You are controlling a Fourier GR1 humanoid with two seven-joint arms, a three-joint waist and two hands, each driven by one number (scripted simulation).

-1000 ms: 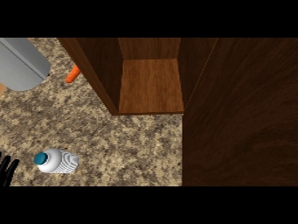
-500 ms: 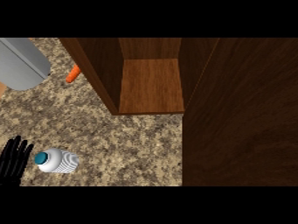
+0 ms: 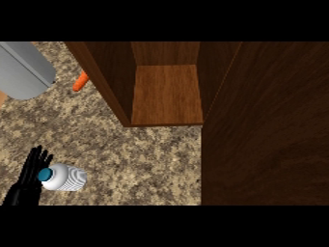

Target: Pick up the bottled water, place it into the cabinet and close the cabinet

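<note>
Lower left of the head view: bottled water [image 3: 65,177] stands upright on the granite desk [image 3: 138,154], blue cap pointing toward the frame's left. Left hand [image 3: 30,178] enters from the lower edge just beside the cap end, fingers straight and spread, pointing up-frame; fingertips appear to touch or overlap the cap, nothing curled round the bottle. Right hand not visible.

Upper centre: cabinet [image 3: 167,96] stands open, wooden shelf bare, well apart from the bottle. Large dark wood panel fills the right side, probably the open cabinet door [image 3: 274,125]. Upper left: grey rounded object [image 3: 17,67], with an orange item [image 3: 79,83] partly hidden beside the cabinet wall; neither identifiable.

Step in hand, by judgement: reach and grasp. To do it well, shift the hand right so the palm covers the bottle's ribbed body, not the cap, then wrap fingers and thumb round the middle before lifting.
</note>
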